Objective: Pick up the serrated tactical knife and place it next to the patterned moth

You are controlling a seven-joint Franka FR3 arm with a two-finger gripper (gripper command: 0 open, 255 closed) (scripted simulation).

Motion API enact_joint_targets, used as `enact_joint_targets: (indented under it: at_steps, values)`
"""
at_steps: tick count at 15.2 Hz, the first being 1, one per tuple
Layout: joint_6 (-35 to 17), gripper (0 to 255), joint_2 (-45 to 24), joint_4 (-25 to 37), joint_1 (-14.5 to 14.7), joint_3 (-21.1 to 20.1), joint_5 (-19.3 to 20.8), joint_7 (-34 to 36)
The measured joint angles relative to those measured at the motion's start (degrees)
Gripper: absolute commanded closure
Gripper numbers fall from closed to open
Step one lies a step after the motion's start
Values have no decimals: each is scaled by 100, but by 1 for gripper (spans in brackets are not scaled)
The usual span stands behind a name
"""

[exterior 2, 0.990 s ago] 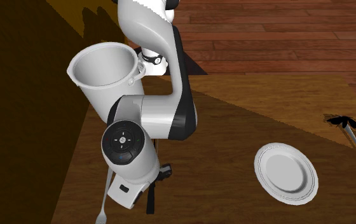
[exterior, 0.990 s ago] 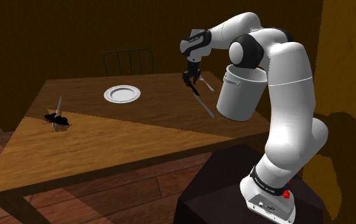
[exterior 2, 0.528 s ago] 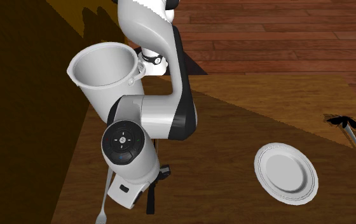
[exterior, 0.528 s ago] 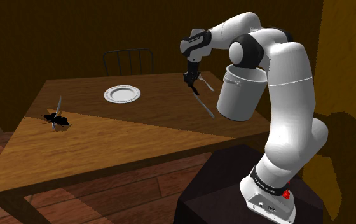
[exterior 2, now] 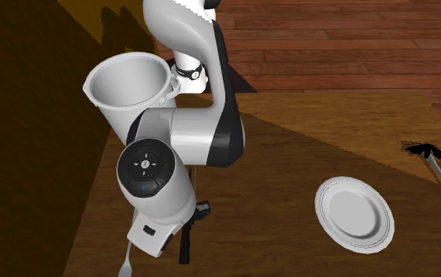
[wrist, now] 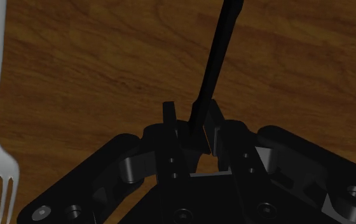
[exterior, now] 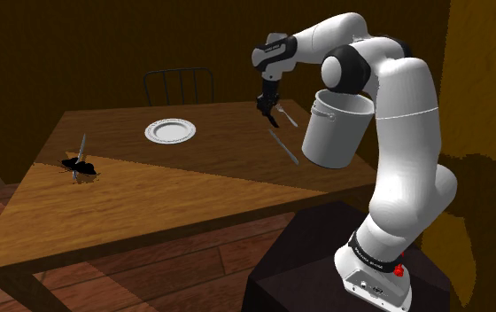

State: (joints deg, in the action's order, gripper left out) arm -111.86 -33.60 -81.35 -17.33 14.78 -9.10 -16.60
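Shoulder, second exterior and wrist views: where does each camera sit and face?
Shoulder view: beside the stand, facing across the table toward a chair; the whole arm and gripper show.
Second exterior view: high over the table's far side, looking down and back at the arm, which shows close up.
Wrist view: on the gripper, looking along the fingers, which clasp the knife, down at the table.
Both exterior views share the plate, moth and pot.
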Motion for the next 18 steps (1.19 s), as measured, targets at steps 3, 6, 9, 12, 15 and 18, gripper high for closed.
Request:
enact_joint_targets:
  at_steps: [3,6,9,12,15,18]
  values:
    - [171,255,86,87,11,11,24,23]
    - [389,255,137,257,9,21,43,44]
    - [577,255,184,401,-1,31,58,52]
    - [803,255,206,607,-14,38,69,65]
    - [1042,255,209,846,-36,45,75,73]
    - [1151,255,290,875,8,43,97,128]
